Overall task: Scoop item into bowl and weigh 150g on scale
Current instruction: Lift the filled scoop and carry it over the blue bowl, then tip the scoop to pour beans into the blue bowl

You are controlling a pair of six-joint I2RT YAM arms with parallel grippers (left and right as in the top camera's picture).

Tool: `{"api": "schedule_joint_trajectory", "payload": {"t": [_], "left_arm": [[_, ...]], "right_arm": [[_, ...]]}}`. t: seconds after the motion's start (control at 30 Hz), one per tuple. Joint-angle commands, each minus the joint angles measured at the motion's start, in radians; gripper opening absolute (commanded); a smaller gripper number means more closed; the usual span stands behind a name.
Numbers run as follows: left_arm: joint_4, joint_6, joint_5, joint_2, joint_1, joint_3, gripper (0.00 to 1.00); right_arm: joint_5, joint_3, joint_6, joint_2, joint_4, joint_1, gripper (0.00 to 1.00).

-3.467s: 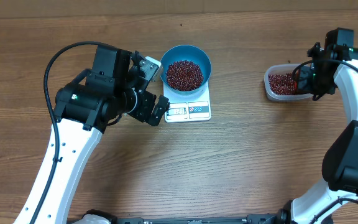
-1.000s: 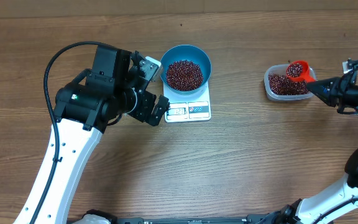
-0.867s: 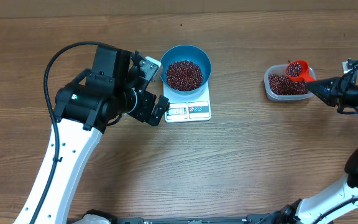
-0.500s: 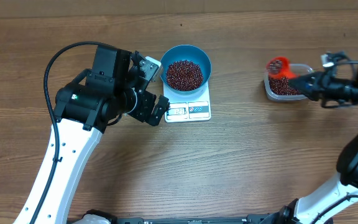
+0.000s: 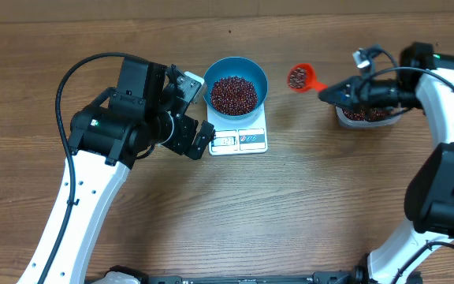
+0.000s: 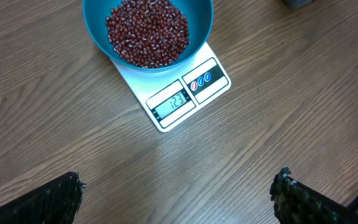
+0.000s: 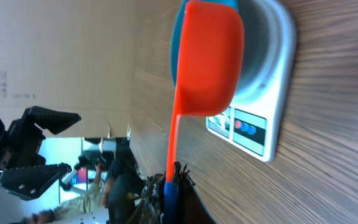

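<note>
A heap of small, oval, dark red-brown beans (image 5: 234,94) fills the middle of a round bright blue bowl (image 5: 254,69) with smooth walls. Some beans show paler flecks in the left wrist view (image 6: 148,31), and the heap leaves a blue band of wall bare around it. The bowl sits on the back of a small flat white rectangular kitchen scale (image 5: 239,140), overhanging its far edge. The front strip of the scale is uncovered, with a grey display and a panel of round red and blue markings. The digits are small and seem to read 123.

The left end effector (image 5: 198,110) hangs just left of the scale with its fingers spread wide and nothing between them. From its own camera only the two dark fingertips (image 6: 55,199) show, low in the corners.

The right end effector (image 5: 333,91) is closed on the handle of a small orange plastic scoop (image 5: 299,77). The scoop is held above the brown wood-grain counter (image 5: 290,205), between the bowl and a clear rounded plastic tub (image 5: 342,118). The scoop's cup carries a little load of beans. More beans (image 5: 365,115) lie in the tub, which the right arm partly hides. From the right wrist, the scoop's orange underside (image 7: 207,62) lines up with the bowl and scale beyond.
</note>
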Motion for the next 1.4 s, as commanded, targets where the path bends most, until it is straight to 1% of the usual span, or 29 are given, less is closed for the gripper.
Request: {"api": "schedule_joint_trajectory", "payload": {"t": [0.0, 0.1, 0.27, 0.43, 0.6, 0.8, 1.03, 1.17, 1.37], "left_arm": [[0.000, 0.019, 0.008, -0.005, -0.003, 0.019, 1.00], [0.000, 0.019, 0.008, -0.005, -0.003, 0.019, 1.00], [0.000, 0.019, 0.008, -0.005, -0.003, 0.019, 0.99], [0.000, 0.019, 0.008, -0.005, -0.003, 0.019, 1.00], [0.000, 0.019, 0.008, -0.005, -0.003, 0.019, 1.00], [0.000, 0.019, 0.008, -0.005, -0.003, 0.019, 0.99], [0.000, 0.019, 0.008, -0.005, -0.003, 0.019, 1.00], [0.000, 0.019, 0.008, -0.005, -0.003, 0.019, 0.99], [0.000, 0.019, 0.008, -0.005, -0.003, 0.019, 0.99]], "right_arm": [[-0.031, 0.047, 0.068, -0.001, 0.040, 0.071, 0.04], [-0.027, 0.047, 0.134, -0.001, 0.106, 0.116, 0.04], [0.042, 0.049, 0.250, -0.001, 0.205, 0.183, 0.04], [0.058, 0.067, 0.256, -0.001, 0.250, 0.239, 0.04], [0.211, 0.116, 0.306, -0.006, 0.251, 0.291, 0.04], [0.339, 0.201, 0.308, -0.021, 0.224, 0.347, 0.04], [0.531, 0.288, 0.309, -0.032, 0.169, 0.417, 0.04], [0.658, 0.321, 0.338, -0.036, 0.156, 0.464, 0.04], [0.753, 0.342, 0.346, -0.043, 0.156, 0.516, 0.04]]}}
